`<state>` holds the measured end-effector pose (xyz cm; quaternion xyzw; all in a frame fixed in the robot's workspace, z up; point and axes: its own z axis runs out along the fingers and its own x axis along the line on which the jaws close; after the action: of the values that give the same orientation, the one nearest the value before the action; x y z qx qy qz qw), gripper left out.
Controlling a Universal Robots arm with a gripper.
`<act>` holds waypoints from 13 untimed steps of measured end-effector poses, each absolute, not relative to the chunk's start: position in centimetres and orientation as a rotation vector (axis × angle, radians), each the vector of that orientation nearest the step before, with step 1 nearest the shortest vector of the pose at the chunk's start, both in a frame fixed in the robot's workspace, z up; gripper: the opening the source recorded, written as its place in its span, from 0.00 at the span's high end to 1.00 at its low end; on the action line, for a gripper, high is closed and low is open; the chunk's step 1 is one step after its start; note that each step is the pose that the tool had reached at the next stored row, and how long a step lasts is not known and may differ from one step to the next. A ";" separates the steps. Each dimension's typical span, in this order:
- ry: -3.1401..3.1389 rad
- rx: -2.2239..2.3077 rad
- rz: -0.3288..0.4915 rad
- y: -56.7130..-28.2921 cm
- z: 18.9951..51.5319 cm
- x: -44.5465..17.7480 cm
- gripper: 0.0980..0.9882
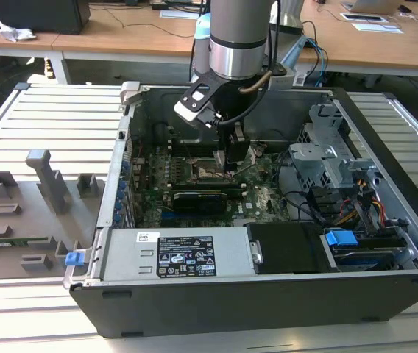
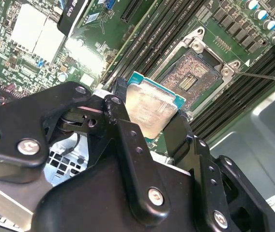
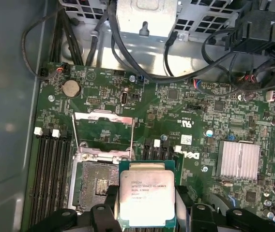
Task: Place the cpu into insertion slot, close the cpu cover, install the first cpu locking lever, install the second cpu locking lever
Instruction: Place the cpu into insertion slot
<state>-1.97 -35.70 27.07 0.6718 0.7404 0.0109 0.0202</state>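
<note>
The gripper (image 2: 149,133) grasps the cpu (image 2: 152,107). Its black fingers (image 2: 119,118) press on two opposite edges, and the dull silver top shows bare between them. In the first wrist view the chip is held clear of the board, overlapping one edge of the insertion slot (image 3: 98,186) and not yet seated. The slot's pin field lies uncovered. Just past the insertion slot the cpu cover (image 3: 103,116) stands swung open. The green motherboard (image 3: 176,111) spreads beyond the slot, inside the computer case (image 1: 282,294).
</note>
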 end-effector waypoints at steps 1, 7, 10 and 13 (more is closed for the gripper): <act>2.284 2.098 0.033 -35.7 27.1 -2.0 0.50; 2.205 2.179 0.031 -35.7 27.0 -2.0 0.50; 2.204 2.180 0.031 -35.7 27.0 -2.0 0.50; 2.203 2.181 0.031 -35.5 27.0 -2.0 0.50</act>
<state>-1.97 -35.46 27.05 0.7032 0.7106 0.0099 0.0207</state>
